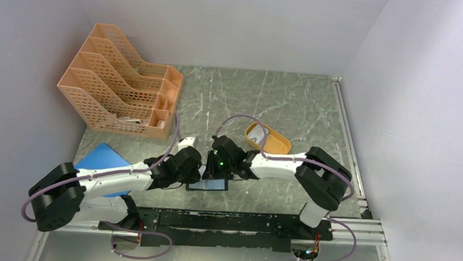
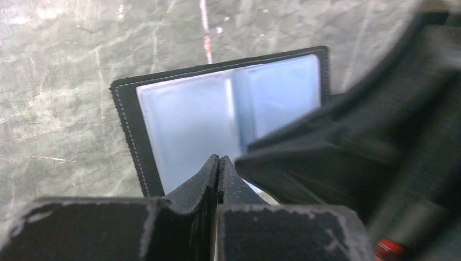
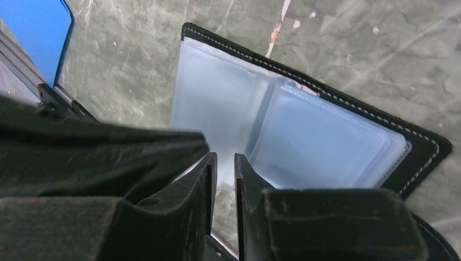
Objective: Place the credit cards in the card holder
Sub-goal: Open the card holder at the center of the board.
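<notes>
The black card holder (image 1: 209,184) lies open on the marble table near the front edge, its clear pockets facing up; it also shows in the left wrist view (image 2: 185,114) and the right wrist view (image 3: 326,136). My left gripper (image 1: 201,177) (image 2: 218,159) is shut, tips at the holder's near edge; whether a thin pocket leaf is pinched is not visible. My right gripper (image 1: 218,176) (image 3: 223,157) is over the same edge, jaws a narrow gap apart with nothing between them. A pale credit card (image 1: 256,133) lies in the orange tray (image 1: 279,146).
An orange file organizer (image 1: 123,89) stands at the back left. A flat blue sheet (image 1: 99,159) (image 3: 32,27) lies at the left, partly under the left arm. A black rail (image 1: 242,218) runs along the front edge. Walls close in on three sides.
</notes>
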